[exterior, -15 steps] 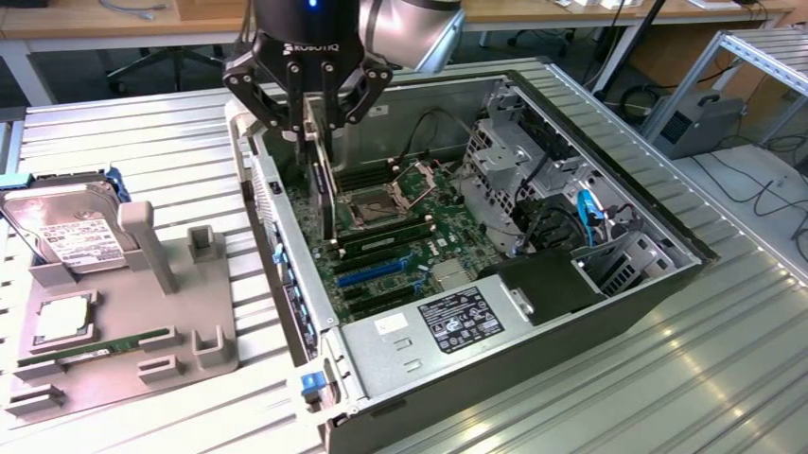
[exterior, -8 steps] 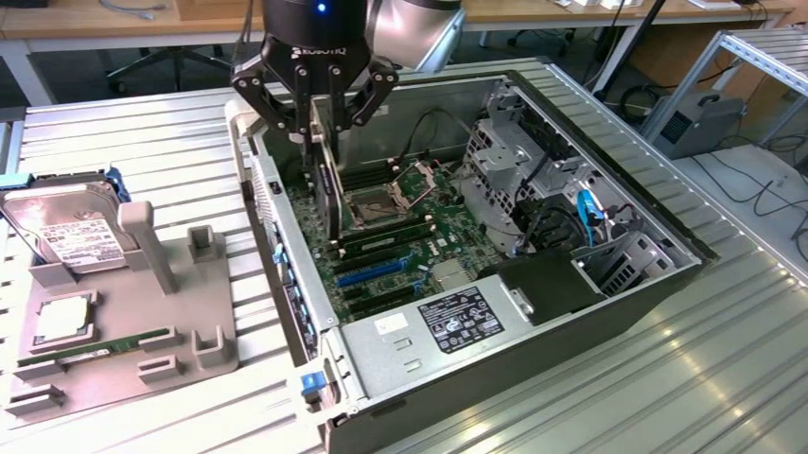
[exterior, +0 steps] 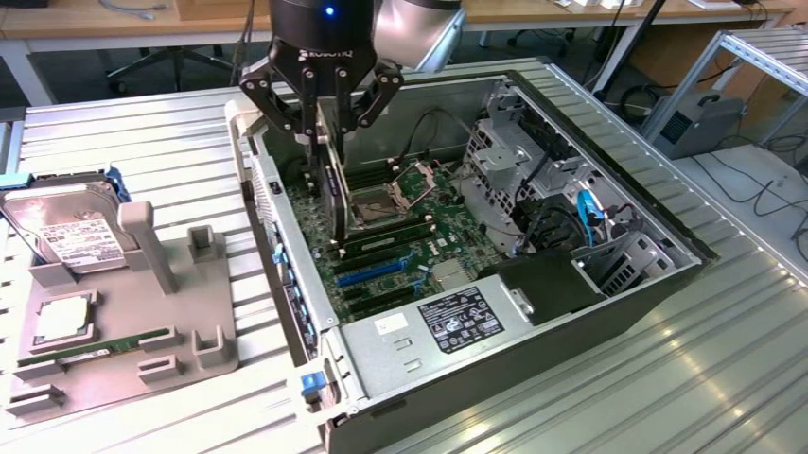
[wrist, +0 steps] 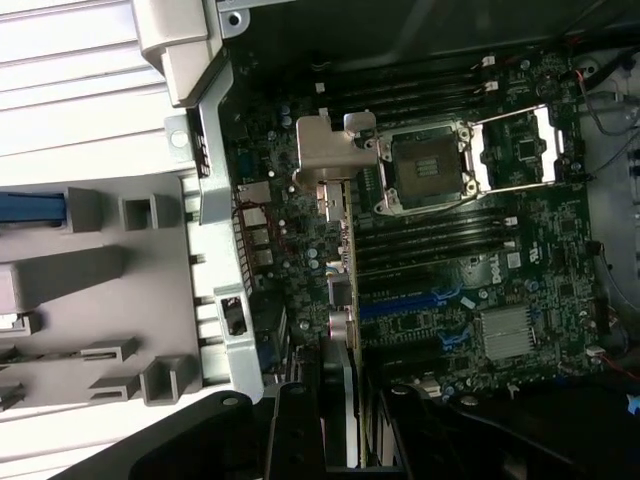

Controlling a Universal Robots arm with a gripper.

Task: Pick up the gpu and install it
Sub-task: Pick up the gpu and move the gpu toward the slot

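Note:
In the exterior view my gripper [exterior: 331,132] hangs over the open computer case [exterior: 657,274], shut on the top edge of the gpu [exterior: 336,194]. The gpu is a thin dark card held upright and seen edge-on. Its lower end reaches down close to the motherboard [exterior: 404,248], next to the CPU socket [exterior: 378,200] and above the blue slot [exterior: 366,272]. In the wrist view the gpu [wrist: 350,300] runs as a narrow strip from my gripper [wrist: 345,435] to its silvery end bracket [wrist: 325,150]. It lies over the board beside the blue slot [wrist: 410,303]. I cannot tell whether it touches the slot.
A grey fixture tray [exterior: 189,322] stands at the exterior view's left. It holds a hard drive [exterior: 70,236], a green memory stick [exterior: 101,345] and a chip [exterior: 63,322]. Inside the case are a drive cage [exterior: 512,161], cables [exterior: 588,213] and the power supply [exterior: 442,326]. The case wall [exterior: 272,218] stands close beside the card.

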